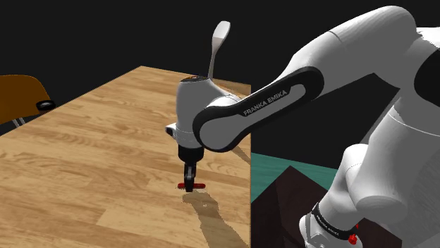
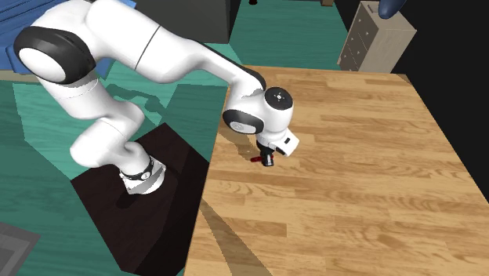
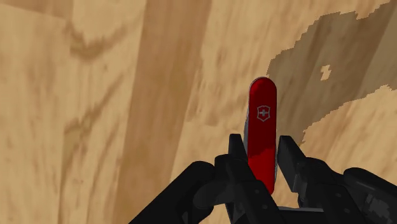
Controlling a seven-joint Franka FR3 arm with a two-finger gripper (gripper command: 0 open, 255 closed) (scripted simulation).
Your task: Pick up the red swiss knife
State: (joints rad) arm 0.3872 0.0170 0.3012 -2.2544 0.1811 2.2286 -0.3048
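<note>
Wood-plank tabletop [image 1: 106,155] over a teal floor [image 1: 271,172], black area behind it in the shoulder view. Arm is bent down near the tabletop edge on the stand's side, with the hand [image 3: 262,143] pointing straight at the wood.

Red swiss knife [image 3: 262,111] lies lengthwise between the two fingers [image 3: 289,158], cross emblem facing the wrist camera, rounded end sticking out past the fingertips. Hand reads as pinched on the knife's long sides, with no gap either side in the wrist view. The grip sits toward one end of the body, not its middle.

Shoulder view: knife [image 1: 190,187] is a red sliver right under the hand [image 1: 189,173], about at tabletop level. Can't tell from that angle whether it's off the wood at all; probably not.

Step in hand, as I read it: grasp made, lift next. To do it well:
- Hold the squeeze firm before any upward move.
- Go straight up, slow, no wrist twist; the off-centre hold means the free end may droop or pivot.
- Casing looks smooth, so slip is the main risk.
- If it tilts, set it down and re-grip nearer the middle.

Brown chair [image 1: 17,98] and drawer unit [image 2: 376,39] are well apart from the lift path.
</note>
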